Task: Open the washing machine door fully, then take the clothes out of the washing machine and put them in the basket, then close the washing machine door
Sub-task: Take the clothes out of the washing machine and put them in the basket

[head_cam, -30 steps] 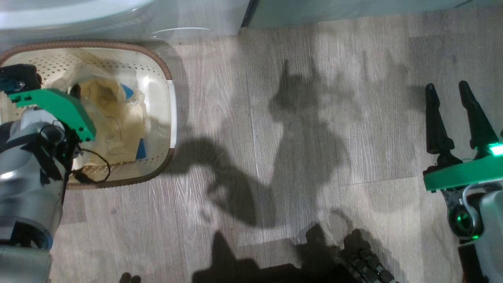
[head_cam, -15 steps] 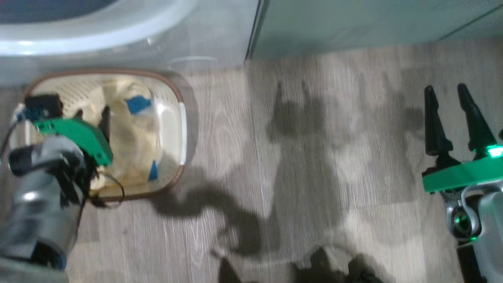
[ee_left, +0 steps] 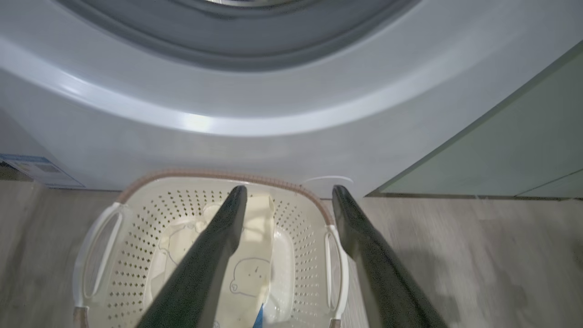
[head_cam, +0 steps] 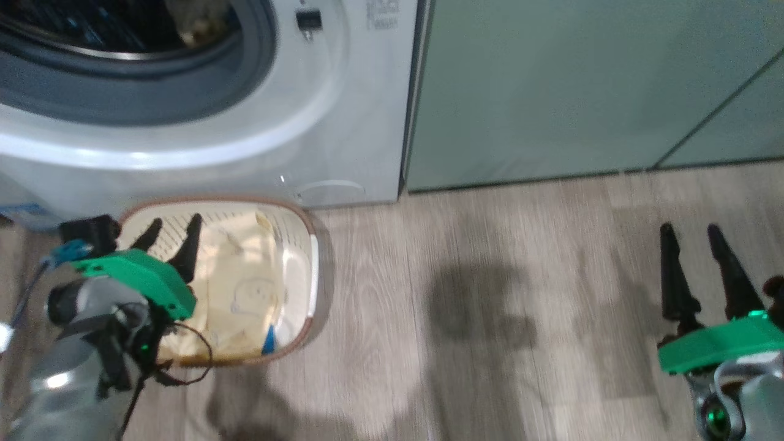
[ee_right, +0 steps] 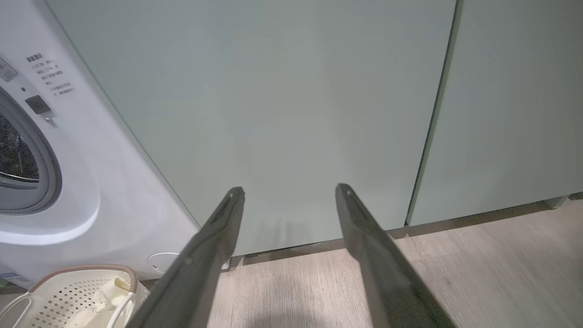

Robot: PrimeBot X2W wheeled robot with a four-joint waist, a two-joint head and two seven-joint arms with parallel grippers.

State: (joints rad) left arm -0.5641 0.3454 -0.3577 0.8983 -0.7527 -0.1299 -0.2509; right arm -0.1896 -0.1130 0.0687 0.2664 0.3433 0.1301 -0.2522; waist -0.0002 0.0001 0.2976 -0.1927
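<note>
On the wood-grain floor (head_cam: 490, 275), the basket (head_cam: 311, 245) stands against the washing machine (head_cam: 343, 92) front, below its opening for a short transfer; the clothes (head_cam: 239, 288) lie inside it, under the wide-spread, empty left gripper (head_cam: 176, 220), while the right gripper (head_cam: 690, 229), equally wide and empty, idles well apart.

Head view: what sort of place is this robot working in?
Probably a home laundry corner: a front-loading washing machine beside sage-green cabinet fronts, and a cream laundry basket on wood-look flooring.

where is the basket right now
In the head view the basket sits lower left on the floor, just before the washing machine, with the left gripper over the clothes in it.
</note>
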